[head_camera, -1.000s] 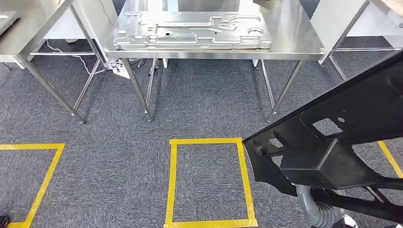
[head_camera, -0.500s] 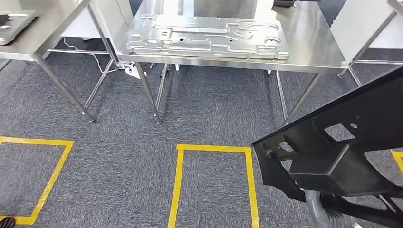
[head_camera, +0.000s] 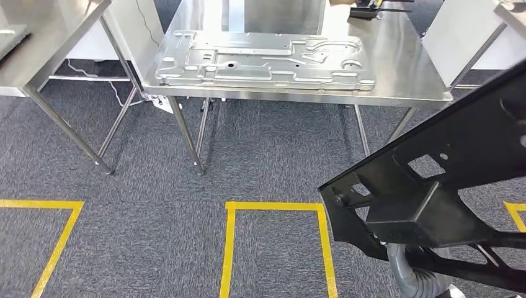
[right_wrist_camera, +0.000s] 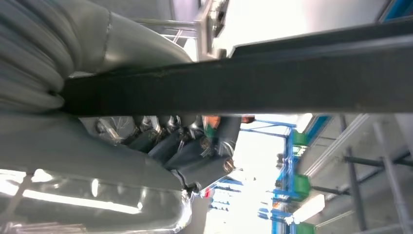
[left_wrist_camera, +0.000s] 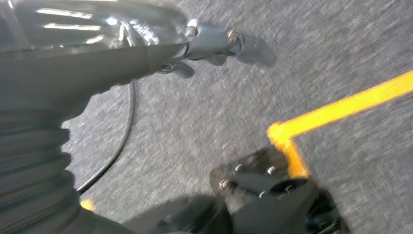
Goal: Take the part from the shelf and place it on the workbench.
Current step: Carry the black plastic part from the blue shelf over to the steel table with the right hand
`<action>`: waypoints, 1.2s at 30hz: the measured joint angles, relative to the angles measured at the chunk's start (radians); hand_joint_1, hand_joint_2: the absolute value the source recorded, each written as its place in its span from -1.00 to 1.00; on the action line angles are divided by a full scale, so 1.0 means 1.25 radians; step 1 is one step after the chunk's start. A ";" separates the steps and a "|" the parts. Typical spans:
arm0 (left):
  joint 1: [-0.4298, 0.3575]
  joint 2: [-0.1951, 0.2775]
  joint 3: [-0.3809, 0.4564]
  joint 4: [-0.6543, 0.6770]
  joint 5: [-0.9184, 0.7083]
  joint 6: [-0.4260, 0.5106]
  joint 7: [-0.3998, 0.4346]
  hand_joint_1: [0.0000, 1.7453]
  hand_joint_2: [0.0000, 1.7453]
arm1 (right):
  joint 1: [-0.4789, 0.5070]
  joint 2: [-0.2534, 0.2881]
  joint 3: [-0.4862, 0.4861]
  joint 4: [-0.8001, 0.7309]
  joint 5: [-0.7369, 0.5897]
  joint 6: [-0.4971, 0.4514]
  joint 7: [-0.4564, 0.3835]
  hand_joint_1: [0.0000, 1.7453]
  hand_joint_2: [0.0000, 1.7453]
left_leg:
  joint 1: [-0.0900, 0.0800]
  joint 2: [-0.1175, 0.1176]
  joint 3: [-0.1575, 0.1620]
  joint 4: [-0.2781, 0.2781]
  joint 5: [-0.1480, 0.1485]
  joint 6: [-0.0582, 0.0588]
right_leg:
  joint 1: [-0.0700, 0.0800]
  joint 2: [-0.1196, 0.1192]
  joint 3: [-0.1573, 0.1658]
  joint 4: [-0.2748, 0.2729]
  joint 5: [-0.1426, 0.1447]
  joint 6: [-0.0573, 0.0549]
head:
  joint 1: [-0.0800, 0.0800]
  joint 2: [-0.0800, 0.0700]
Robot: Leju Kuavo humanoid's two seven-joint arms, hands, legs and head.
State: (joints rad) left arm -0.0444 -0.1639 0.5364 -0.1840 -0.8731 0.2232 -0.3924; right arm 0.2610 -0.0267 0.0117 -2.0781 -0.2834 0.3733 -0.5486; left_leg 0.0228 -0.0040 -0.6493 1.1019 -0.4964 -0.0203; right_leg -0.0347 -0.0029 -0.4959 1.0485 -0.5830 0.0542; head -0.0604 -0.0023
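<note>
Right hand (right_wrist_camera: 185,141) grips the black part (head_camera: 446,180): in the right wrist view its dark fingers (right_wrist_camera: 195,161) curl up against the underside of the part's long black bar, with the grey ribbed cover just behind them. Left hand (left_wrist_camera: 214,46) hangs over the carpet with nothing in it; its fingers are open, though the picture is blurred.

Largest to smallest:

- Carpet floor (head_camera: 260,155), dark grey, spans the head view.
- Part: a large black frame with cut-out openings and a boxy block on its lower face, tilted, rising from low centre-right toward the upper right edge (carried in the air above the floor, well apart from the workbench). The grey ribbed cover (head_camera: 412,273) of the right arm shows beneath it.
- Workbench surface (head_camera: 397,68), stainless steel on thin metal legs, stands ahead at the top of the head view.
- Stamped metal panel (head_camera: 267,59), silver, lies flat on that surface and covers much of it.
- Second steel table (head_camera: 56,25), partly visible at upper left.
- Yellow tape rectangle (head_camera: 229,248) on the floor directly below the head camera, and another yellow outline (head_camera: 56,239) to the left.
- White cable (head_camera: 124,93) trails on the floor under the tables.
</note>
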 joint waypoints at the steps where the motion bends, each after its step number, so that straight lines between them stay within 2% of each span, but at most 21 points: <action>1: 0.000 0.000 0.001 0.000 -0.001 0.001 0.000 -1.00 1.00 | 0.000 0.000 0.000 0.000 0.001 0.000 -0.001 1.00 1.00 | 0.000 -0.001 0.006 -0.003 -0.003 0.006 | 0.000 0.000 -0.002 0.009 0.002 0.003 | 0.003 0.000; 3: 0.001 0.000 0.003 -0.001 -0.002 0.002 0.001 -1.00 1.00 | -0.002 0.000 -0.001 -0.001 0.002 0.000 -0.003 1.00 1.00 | 0.001 -0.003 0.022 -0.011 -0.008 0.016 | 0.000 0.000 -0.038 0.069 -0.001 0.005 | 0.007 0.000; 6: 0.001 0.000 0.004 -0.001 -0.003 0.003 0.000 -1.00 1.00 | -0.002 0.000 -0.004 -0.001 0.004 -0.001 -0.004 1.00 1.00 | -0.004 -0.005 0.040 -0.017 -0.020 0.025 | 0.006 0.000 -0.134 0.194 -0.043 0.002 | 0.019 0.000; 7: 0.002 0.000 0.004 -0.001 -0.003 0.003 0.000 -1.00 1.00 | -0.002 0.000 -0.004 -0.001 0.005 -0.002 -0.004 1.00 1.00 | -0.005 -0.007 0.047 -0.018 -0.026 0.027 | 0.008 0.000 -0.155 0.206 -0.048 0.000 | 0.022 0.000; 8: 0.003 0.000 0.004 -0.001 -0.003 0.003 0.000 -1.00 1.00 | -0.002 0.000 -0.004 -0.001 0.006 -0.002 -0.005 1.00 1.00 | -0.007 -0.008 0.055 -0.019 -0.032 0.027 | 0.011 0.000 -0.164 0.194 -0.038 -0.003 | 0.024 0.000; 11: 0.003 -0.001 0.004 -0.001 -0.004 0.003 -0.001 -1.00 1.00 | -0.002 0.000 -0.007 -0.001 0.008 -0.003 -0.005 1.00 1.00 | -0.012 -0.013 0.082 -0.020 -0.052 0.026 | 0.024 0.000 -0.143 0.071 0.058 -0.020 | 0.031 0.000; 13: 0.002 -0.002 0.005 -0.001 -0.004 0.002 -0.002 -1.00 1.00 | -0.001 0.001 -0.009 -0.002 0.009 -0.003 -0.005 1.00 1.00 | -0.014 -0.014 0.092 -0.023 -0.060 0.020 | 0.033 0.001 -0.131 0.023 0.084 -0.028 | 0.035 0.000; 14: 0.003 -0.002 0.005 0.000 -0.004 0.001 -0.003 -1.00 1.00 | -0.001 0.001 -0.010 -0.003 0.009 -0.003 -0.005 1.00 1.00 | -0.016 -0.014 0.096 -0.023 -0.061 0.016 | 0.034 0.001 -0.129 0.020 0.079 -0.029 | 0.036 0.000; 17: 0.003 -0.002 0.005 -0.001 -0.004 0.000 -0.004 -1.00 1.00 | -0.001 0.001 -0.011 -0.006 0.011 -0.003 -0.005 1.00 1.00 | -0.018 -0.010 0.096 0.007 -0.063 0.008 | 0.022 0.003 -0.103 0.007 0.080 -0.038 | 0.032 0.000; 18: 0.002 -0.002 0.005 -0.001 -0.004 0.000 -0.004 -1.00 1.00 | -0.001 0.001 -0.011 -0.006 0.013 -0.003 -0.005 1.00 1.00 | -0.017 -0.008 0.081 0.040 -0.072 0.006 | 0.018 0.003 -0.092 0.004 0.076 -0.042 | 0.029 0.000; 20: 0.001 -0.003 0.005 -0.001 -0.005 0.000 -0.004 -1.00 1.00 | -0.002 0.001 -0.011 -0.007 0.018 -0.004 -0.005 1.00 1.00 | -0.014 -0.005 0.030 0.129 -0.107 0.001 | 0.017 0.002 -0.078 0.002 0.065 -0.046 | 0.022 0.000; 22: 0.000 -0.003 0.005 -0.001 -0.005 0.000 -0.005 -1.00 1.00 | -0.002 0.001 -0.011 -0.007 0.022 -0.005 -0.005 1.00 1.00 | -0.009 -0.004 -0.013 0.183 -0.135 -0.004 | 0.015 0.002 -0.063 0.002 0.053 -0.045 | 0.017 0.000; 23: -0.001 -0.002 0.005 -0.001 -0.005 0.000 -0.005 -1.00 1.00 | -0.002 0.001 -0.011 -0.007 0.023 -0.005 -0.005 1.00 1.00 | -0.006 -0.004 -0.020 0.175 -0.130 -0.007 | 0.013 0.003 -0.054 0.002 0.046 -0.043 | 0.015 0.000; 24: -0.002 -0.002 0.005 -0.001 -0.005 0.000 -0.004 -1.00 1.00 | -0.003 0.001 -0.011 -0.007 0.025 -0.005 -0.005 1.00 1.00 | -0.003 -0.004 -0.015 0.143 -0.107 -0.011 | 0.009 0.003 -0.043 0.002 0.039 -0.040 | 0.013 0.000; 26: -0.001 -0.002 0.005 0.000 -0.005 -0.001 -0.003 -1.00 1.00 | -0.003 0.001 -0.011 -0.007 0.027 -0.006 -0.005 1.00 1.00 | 0.004 -0.001 0.005 0.051 -0.038 -0.020 | 0.005 0.004 -0.024 0.004 0.023 -0.030 | 0.006 0.000; 27: 0.001 -0.002 0.006 0.000 -0.005 -0.001 -0.002 -1.00 1.00 | -0.004 0.001 -0.011 -0.007 0.027 -0.006 -0.004 1.00 1.00 | 0.005 0.001 0.011 0.020 -0.017 -0.020 | 0.004 0.004 -0.019 0.004 0.017 -0.024 | 0.003 0.000; 28: 0.002 -0.002 0.006 0.000 -0.005 -0.001 -0.003 -1.00 1.00 | -0.005 0.000 -0.011 -0.007 0.028 -0.006 -0.004 1.00 1.00 | 0.004 0.003 0.011 0.004 -0.004 -0.017 | 0.005 0.004 -0.016 0.004 0.012 -0.019 | 0.002 0.000; 31: 0.001 -0.002 0.007 -0.001 -0.005 -0.001 -0.004 -1.00 1.00 | -0.007 -0.001 -0.011 -0.008 0.030 -0.006 -0.004 1.00 1.00 | 0.000 0.002 0.013 -0.001 -0.005 0.001 | 0.007 0.003 -0.011 0.008 0.011 -0.007 | 0.006 0.000; 32: 0.002 -0.002 0.008 -0.001 -0.005 -0.001 -0.003 -1.00 1.00 | -0.007 -0.001 -0.011 -0.008 0.030 -0.006 -0.004 1.00 1.00 | 0.001 0.001 0.019 -0.004 -0.008 0.007 | 0.007 0.003 -0.017 0.023 0.013 -0.004 | 0.008 0.000; 33: 0.002 -0.002 0.008 -0.001 -0.005 -0.001 -0.003 -1.00 1.00 | -0.008 -0.002 -0.011 -0.008 0.030 -0.006 -0.004 1.00 1.00 | 0.002 0.000 0.027 -0.008 -0.010 0.011 | 0.007 0.003 -0.034 0.053 0.010 -0.002 | 0.012 0.000; 36: 0.002 -0.002 0.009 -0.001 -0.006 -0.001 -0.003 -1.00 1.00 | -0.009 -0.004 -0.012 -0.008 0.030 -0.006 -0.005 1.00 1.00 | 0.000 -0.001 0.042 -0.013 -0.021 0.022 | 0.009 0.003 -0.129 0.186 -0.032 -0.001 | 0.026 0.000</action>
State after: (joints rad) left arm -0.0424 -0.1666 0.5474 -0.1854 -0.8804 0.2225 -0.3957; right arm 0.2504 -0.0313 -0.0037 -2.0886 -0.2457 0.3653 -0.5544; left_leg 0.0227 -0.0055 -0.5962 1.0852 -0.5229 0.0067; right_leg -0.0239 0.0004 -0.6569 1.2808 -0.6229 0.0531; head -0.0284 -0.0023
